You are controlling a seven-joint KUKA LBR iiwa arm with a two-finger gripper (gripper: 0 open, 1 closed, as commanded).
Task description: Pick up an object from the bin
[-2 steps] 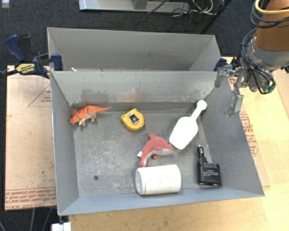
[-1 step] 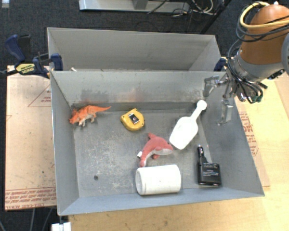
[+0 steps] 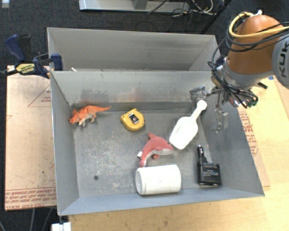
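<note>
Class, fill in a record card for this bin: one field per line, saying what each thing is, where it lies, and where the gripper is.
bin: grey metal, sloped walls
back left: orange dinosaur toy
back middle: yellow tape measure
middle: pink dolphin toy
right of middle: white scoop, handle towards the back right
front middle: white cylinder on its side
front right: black device
gripper: over the bin's right side, beside the scoop's handle
</note>
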